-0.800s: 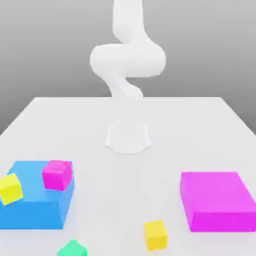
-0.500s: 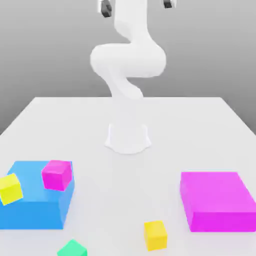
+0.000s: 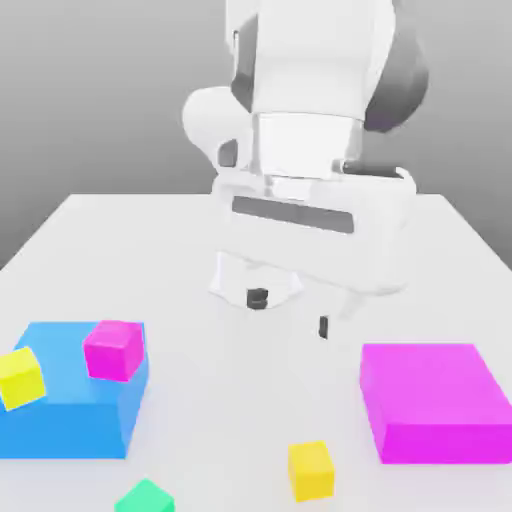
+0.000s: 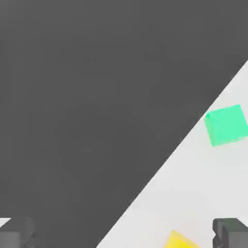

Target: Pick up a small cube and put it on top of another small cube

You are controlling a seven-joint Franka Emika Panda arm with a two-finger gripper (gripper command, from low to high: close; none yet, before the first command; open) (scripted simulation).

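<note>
Blue, big and blocky: that's the flat box (image 3: 75, 400) on the white table (image 3: 215, 400), so I'll use it as the landmark. Small plain bright-yellow cube (image 3: 20, 378), the one for this task, sits tilted at the blue box's end toward the exterior view's left, overlapping it in the picture. Can't tell if it's actually resting on top, tbh. A small magenta cube (image 3: 114, 350) is on top of the blue box, near the edge toward the exterior view's right.

Small green cube (image 3: 146, 498) is closer to the camera than the blue box, partly cut off by the frame. Small orange-yellow cube (image 3: 311, 471) is off to the exterior view's right of the blue box, with the big flat magenta block (image 3: 435, 403) even farther that way.

White robot arm (image 3: 308, 70) reaches in with its 2-finger gripper (image 3: 290, 312) tilted, up above table level, on the exterior view's right of the blue box. Jaws are spread wide, fully released.
</note>
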